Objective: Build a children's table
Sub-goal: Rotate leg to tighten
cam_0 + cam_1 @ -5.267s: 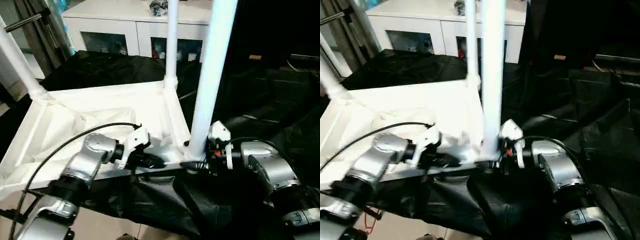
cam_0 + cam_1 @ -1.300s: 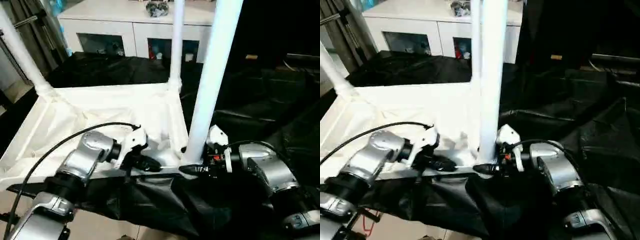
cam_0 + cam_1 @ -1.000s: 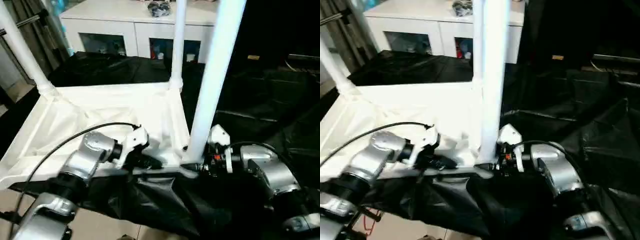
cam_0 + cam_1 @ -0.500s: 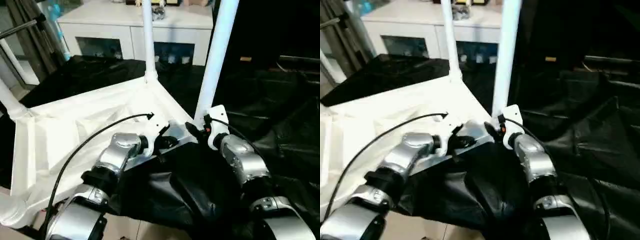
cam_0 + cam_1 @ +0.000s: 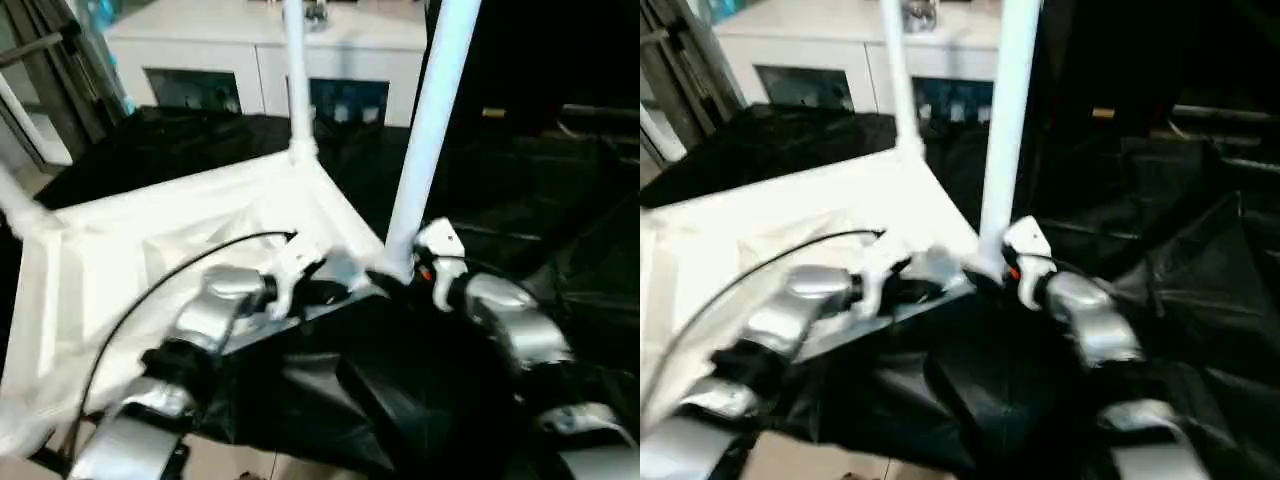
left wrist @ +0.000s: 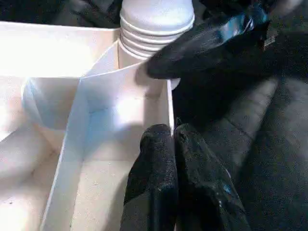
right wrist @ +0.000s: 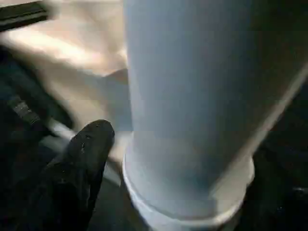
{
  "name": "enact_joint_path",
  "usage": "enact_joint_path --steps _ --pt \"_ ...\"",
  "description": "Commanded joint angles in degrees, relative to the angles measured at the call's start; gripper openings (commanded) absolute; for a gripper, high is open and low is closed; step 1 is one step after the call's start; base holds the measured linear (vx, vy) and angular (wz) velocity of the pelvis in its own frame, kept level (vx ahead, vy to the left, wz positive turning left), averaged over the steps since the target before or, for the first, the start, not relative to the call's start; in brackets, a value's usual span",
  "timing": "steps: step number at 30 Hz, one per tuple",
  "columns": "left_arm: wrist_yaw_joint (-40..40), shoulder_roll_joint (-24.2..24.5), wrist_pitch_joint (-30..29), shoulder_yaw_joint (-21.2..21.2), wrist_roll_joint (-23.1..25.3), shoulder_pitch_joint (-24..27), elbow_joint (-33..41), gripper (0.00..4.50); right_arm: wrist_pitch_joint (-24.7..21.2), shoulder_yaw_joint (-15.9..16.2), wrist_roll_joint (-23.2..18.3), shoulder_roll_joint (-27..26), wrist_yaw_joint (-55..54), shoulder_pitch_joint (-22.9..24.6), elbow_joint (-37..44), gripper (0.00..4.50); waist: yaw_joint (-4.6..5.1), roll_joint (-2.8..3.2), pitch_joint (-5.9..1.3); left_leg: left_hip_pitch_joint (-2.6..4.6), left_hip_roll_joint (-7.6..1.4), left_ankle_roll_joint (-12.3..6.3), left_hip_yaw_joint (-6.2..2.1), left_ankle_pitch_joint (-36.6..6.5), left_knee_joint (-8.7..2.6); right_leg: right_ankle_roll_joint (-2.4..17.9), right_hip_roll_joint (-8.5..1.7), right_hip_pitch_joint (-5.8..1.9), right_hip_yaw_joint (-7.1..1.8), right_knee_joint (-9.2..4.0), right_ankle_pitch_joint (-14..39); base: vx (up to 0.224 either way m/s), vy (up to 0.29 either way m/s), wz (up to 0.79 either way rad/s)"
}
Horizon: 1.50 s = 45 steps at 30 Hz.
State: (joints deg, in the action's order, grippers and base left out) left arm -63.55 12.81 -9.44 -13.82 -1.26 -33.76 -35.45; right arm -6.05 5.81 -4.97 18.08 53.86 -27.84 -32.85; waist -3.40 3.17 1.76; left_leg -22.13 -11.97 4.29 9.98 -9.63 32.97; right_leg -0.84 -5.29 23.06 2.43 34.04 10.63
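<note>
Tabletop [image 5: 150, 240] looks light, stiff, slick plastic: clenched left gripper [image 6: 171, 144] on near rim, right gripper [image 5: 395, 278] state unclear at near leg [image 5: 430, 130] base — grab ribs/socket.

One white tabletop [image 5: 150, 240], underside up, on black sheeting [image 5: 470, 330].

Legs standing in its corner sockets: three countable. One thick near leg [image 5: 425, 130] at the corner closest to the grippers; one thin leg [image 5: 296, 75] at the far corner, toward the cabinet; one leg [image 5: 18, 205] at the tabletop's left corner, cut off by the picture edge.

Grippers: two. Left gripper [image 6: 168, 144], two black fingers pressed together over the tabletop's rim. Right gripper [image 5: 385, 282] at the base of the near leg; one black finger [image 7: 84, 159] countable beside it.

One white cabinet [image 5: 250, 50] behind the tabletop, two glass doors.
</note>
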Motion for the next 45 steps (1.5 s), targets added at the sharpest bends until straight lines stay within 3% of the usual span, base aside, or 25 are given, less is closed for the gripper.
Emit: enact_joint_path --steps 1,3,9,12,20,24,26,28,31,33,36,38,39,42,44,45 --pt "-4.6 -0.5 2.0 -2.6 -1.1 -0.3 2.9 0.00 -0.8 5.2 -1.2 -0.2 8.4 1.3 2.4 3.90 -0.33 -0.47 -3.54 0.72 -0.70 -6.47 0.43 -9.2 -3.01 16.6 -1.65 -3.15 -0.85 -2.78 -2.1 0.000 0.000 0.00" --pt "-6.3 0.7 1.6 -2.8 -1.2 -0.2 3.2 0.00 -1.0 5.6 -1.4 0.9 10.7 1.5 2.9 3.90 -0.52 -0.41 -3.50 0.80 -0.79 -6.74 0.50 -9.3 -3.00 17.2 -1.77 -3.00 -0.88 -2.70 -2.2 0.000 0.000 0.00" --pt "-15.4 5.2 -0.4 -4.1 -3.2 1.2 7.3 0.00 -3.9 6.2 -3.7 3.8 18.1 2.1 5.7 3.90 -0.80 -0.60 -3.11 1.03 -0.95 -4.75 0.48 -12.9 -3.56 16.4 -1.91 -2.99 -1.01 -3.17 5.2 0.000 0.000 0.00" --pt "-17.8 6.5 -1.3 -4.7 -3.9 1.5 8.5 0.00 -4.4 6.5 -3.9 4.2 19.1 2.2 6.3 3.59 -0.80 -0.45 -3.04 1.18 -0.98 -3.90 0.52 -13.7 -3.67 15.9 -1.87 -2.67 -1.13 -3.36 7.1 0.000 0.000 0.00" --pt "-18.3 7.0 -1.2 -4.9 -3.6 1.9 8.9 0.00 -6.0 7.2 -4.5 3.9 20.4 3.0 8.1 2.88 -1.34 -0.47 -3.31 1.18 -0.88 -3.59 0.50 -11.7 -3.47 15.8 -1.85 -2.81 -1.17 -3.00 4.3 0.000 0.000 0.00" --pt "-15.3 5.8 -1.4 -4.3 -3.1 1.9 8.4 0.00 -7.0 7.8 -4.5 3.3 19.2 4.6 9.6 2.79 -1.59 -0.51 -3.31 1.19 -0.88 -3.80 0.53 -11.3 -3.41 15.8 -1.87 -2.78 -1.15 -2.98 4.0 0.000 0.000 0.00" --pt "-10.5 4.3 -1.1 -3.5 -1.7 0.8 6.0 0.00 -7.6 5.9 -4.5 0.8 14.0 4.3 7.9 2.78 -1.56 -0.56 -3.21 1.16 -0.86 -3.55 0.53 -11.7 -3.48 15.5 -1.88 -2.72 -1.17 -3.10 5.2 0.000 0.000 0.00" --pt "-5.1 2.3 -0.7 -2.5 -0.5 -0.6 3.3 0.00 -7.0 4.4 -3.2 -1.7 7.6 3.6 5.1 2.77 -1.41 -0.54 -3.04 1.34 -0.74 -2.43 0.53 -13.3 -3.65 14.9 -2.02 -2.49 -1.23 -3.53 8.5 0.000 0.000 0.00" --pt "1.3 -0.2 -0.8 -1.3 0.6 -2.3 0.7 0.00 -6.1 3.0 -1.1 -4.5 -0.8 2.5 1.2 2.77 -0.97 -0.52 -2.71 1.56 -0.57 -0.31 0.41 -16.7 -4.03 12.6 -2.12 -2.18 -1.34 -4.31 16.0 0.000 0.000 0.00" --pt "9.5 -3.3 -1.7 -0.1 2.0 -4.4 -2.1 0.00 -7.0 0.8 -0.1 -8.3 -11.4 0.8 -3.3 2.76 -0.47 -0.62 -2.52 1.51 -0.32 1.20 0.09 -18.8 -4.35 10.5 -2.17 -2.21 -1.23 -4.76 21.0 0.000 0.000 0.00" --pt "17.2 -6.5 -2.4 1.5 2.5 -6.2 -4.5 0.00 -7.3 -0.9 0.6 -12.2 -20.6 -0.9 -6.7 2.76 0.11 -0.36 -2.47 1.80 -0.31 1.41 -0.10 -21.2 -4.43 9.4 -2.12 -1.76 -1.19 -5.29 23.3 0.000 0.000 0.00" --pt "18.9 -7.3 -2.3 1.9 2.7 -6.6 -5.2 0.00 -7.1 -1.3 1.1 -13.3 -22.8 -1.3 -7.5 2.76 0.32 -0.50 -2.48 1.63 -0.16 1.23 -0.10 -21.4 -4.44 8.9 -2.07 -1.80 -1.14 -5.44 24.1 0.000 0.000 0.00" --pt "20.0 -8.7 -1.7 1.8 2.9 -6.8 -5.7 0.00 -6.0 -1.6 1.5 -15.9 -25.8 -1.9 -8.7 2.76 0.42 -0.29 -2.49 1.68 -0.13 1.21 -0.06 -21.8 -4.40 8.7 -2.07 -1.60 -1.17 -5.66 24.4 0.000 0.000 0.00" --pt "18.1 -9.2 -0.9 0.8 3.2 -6.2 -5.0 0.00 -4.0 -0.8 1.9 -16.9 -24.3 -2.1 -9.4 2.76 0.39 -0.33 -2.59 1.51 -0.19 0.56 -0.14 -21.7 -4.47 8.5 -2.01 -1.75 -1.12 -5.60 23.1 0.000 0.000 0.00" --pt "16.6 -9.0 -0.3 0.1 3.4 -5.7 -4.6 0.00 -3.0 -0.9 1.7 -16.7 -23.5 -2.3 -9.9 3.45 0.41 -0.24 -2.63 1.32 -0.23 0.32 -0.15 -21.2 -4.53 8.9 -1.96 -1.90 -1.11 -5.46 21.7 0.000 0.000 0.00" --pt "14.8 -8.5 0.0 -0.5 3.2 -5.1 -3.9 0.00 -3.5 -0.8 1.2 -16.2 -22.0 -2.2 -9.4 3.45 0.43 -0.23 -2.62 1.28 -0.24 0.23 -0.14 -21.1 -4.54 9.2 -1.95 -1.94 -1.12 -5.37 21.0 0.000 0.000 0.00"
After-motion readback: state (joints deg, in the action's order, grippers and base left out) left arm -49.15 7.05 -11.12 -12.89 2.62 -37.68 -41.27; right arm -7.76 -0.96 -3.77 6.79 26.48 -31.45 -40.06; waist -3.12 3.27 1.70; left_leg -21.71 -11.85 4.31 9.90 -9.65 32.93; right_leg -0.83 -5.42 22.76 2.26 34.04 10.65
